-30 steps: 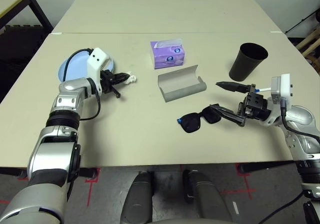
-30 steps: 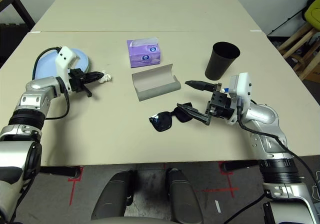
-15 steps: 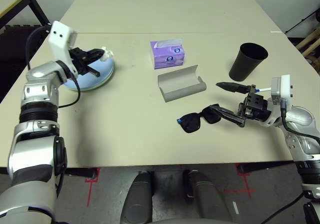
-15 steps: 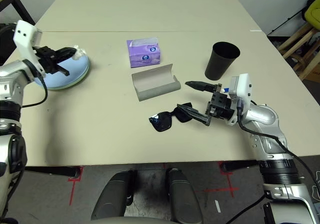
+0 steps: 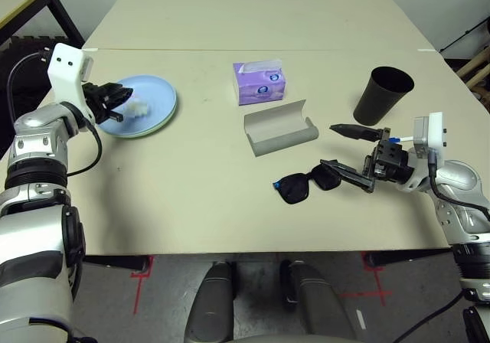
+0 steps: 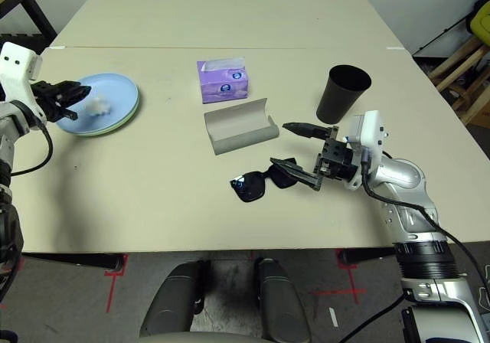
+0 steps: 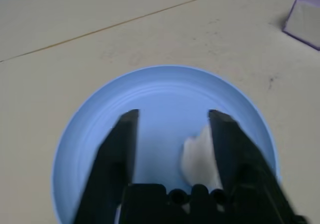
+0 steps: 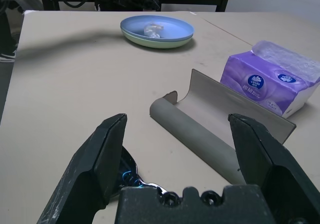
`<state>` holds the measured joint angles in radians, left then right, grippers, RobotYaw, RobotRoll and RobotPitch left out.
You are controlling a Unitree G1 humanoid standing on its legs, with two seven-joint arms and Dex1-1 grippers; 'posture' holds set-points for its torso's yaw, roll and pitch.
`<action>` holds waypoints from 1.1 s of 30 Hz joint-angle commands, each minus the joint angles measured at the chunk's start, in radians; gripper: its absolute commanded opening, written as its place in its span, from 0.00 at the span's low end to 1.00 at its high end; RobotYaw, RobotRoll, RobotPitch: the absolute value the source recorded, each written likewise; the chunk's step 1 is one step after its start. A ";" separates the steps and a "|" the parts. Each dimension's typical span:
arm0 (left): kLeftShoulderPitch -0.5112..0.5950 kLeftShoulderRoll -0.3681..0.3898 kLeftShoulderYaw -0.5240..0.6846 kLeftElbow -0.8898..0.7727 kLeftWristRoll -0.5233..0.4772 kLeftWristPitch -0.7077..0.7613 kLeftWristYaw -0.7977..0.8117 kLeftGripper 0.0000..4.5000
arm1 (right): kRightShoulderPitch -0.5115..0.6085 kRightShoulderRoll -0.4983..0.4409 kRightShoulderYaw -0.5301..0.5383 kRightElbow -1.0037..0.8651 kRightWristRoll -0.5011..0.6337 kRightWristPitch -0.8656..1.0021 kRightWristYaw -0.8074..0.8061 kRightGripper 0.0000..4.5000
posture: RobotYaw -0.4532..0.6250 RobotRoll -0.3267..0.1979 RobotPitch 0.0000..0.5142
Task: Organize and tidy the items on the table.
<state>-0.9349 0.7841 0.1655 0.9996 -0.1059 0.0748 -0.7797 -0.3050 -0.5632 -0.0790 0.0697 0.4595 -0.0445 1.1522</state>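
Note:
My left gripper (image 5: 122, 96) is opening at the left edge of the light blue plate (image 5: 157, 102), which rests on the pale green plate (image 8: 161, 42). The crumpled white tissue (image 7: 198, 156) lies loose on the blue plate beside one finger. Over the black sunglasses (image 5: 300, 187) my right gripper (image 5: 331, 146) is open, its lower finger at the frame's near arm. The grey glasses case (image 5: 279, 129) lies open mid-table. Behind it sits the purple tissue box (image 5: 259, 83). The black cup (image 5: 380, 94) stands at the right, and the blue-capped pen (image 5: 392, 138) lies behind my right gripper.
The beige table (image 5: 191, 205) joins a second one (image 5: 253, 14) behind it. A dark-legged table (image 5: 31, 6) stands at the far left and wooden furniture (image 5: 478, 67) at the right edge. Bare tabletop stretches along the near edge.
My left gripper carried the tissue from the table to the blue plate and has let it go there, its fingers still opening. The right arm has not moved.

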 commanded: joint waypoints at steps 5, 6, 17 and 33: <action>0.040 -0.042 0.024 -0.042 -0.048 -0.002 -0.052 1.00 | -0.001 -0.003 -0.029 0.012 0.004 0.038 -0.049 1.00 | 0.49 0.62 0.34; 0.053 -0.062 0.032 -0.069 -0.068 0.000 -0.068 1.00 | -0.006 0.000 -0.030 0.012 0.002 0.046 -0.063 1.00 | 0.49 0.62 0.33; 0.146 -0.175 0.010 -0.295 -0.147 -0.014 -0.197 1.00 | 0.013 0.019 -0.043 -0.035 0.006 0.072 -0.163 1.00 | 0.48 0.62 0.32; 0.253 -0.178 -0.086 -0.510 -0.217 0.011 -0.505 1.00 | 0.035 0.019 -0.053 -0.020 -0.006 0.042 -0.184 1.00 | 0.48 0.62 0.32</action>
<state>-0.7054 0.5981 0.0960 0.5192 -0.2963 0.0840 -1.2306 -0.2682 -0.5337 -0.1165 0.0430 0.4513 0.0077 0.9542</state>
